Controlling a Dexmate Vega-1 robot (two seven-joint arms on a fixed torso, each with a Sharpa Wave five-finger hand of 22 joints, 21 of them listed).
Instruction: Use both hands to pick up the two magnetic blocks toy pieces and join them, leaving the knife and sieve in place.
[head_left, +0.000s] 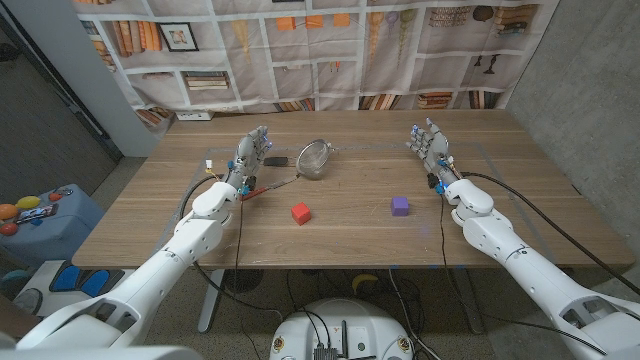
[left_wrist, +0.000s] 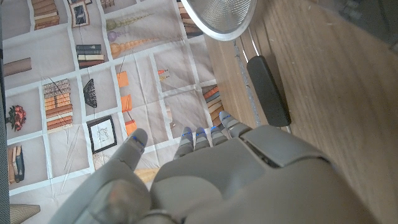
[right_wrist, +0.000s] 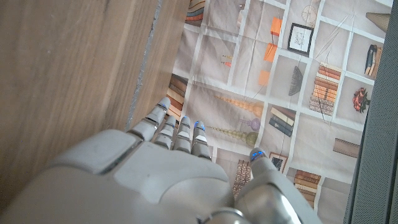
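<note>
The head view takes in the whole wooden table (head_left: 340, 235): a red cube (head_left: 301, 213) and a purple cube (head_left: 400, 206) lie apart on it, both on the robot's side of the sieve (head_left: 315, 157), a round wire-mesh bowl with a thin handle. The left wrist view shows the mesh rim and a black handle (left_wrist: 268, 89) close up. The left robot hand (head_left: 250, 155) stands just beside the sieve, fingers spread, holding nothing. The right robot hand (head_left: 429, 145) stands beyond the purple cube, likewise spread and empty. A bookshelf-print curtain (head_left: 330, 50) hangs behind.
</note>
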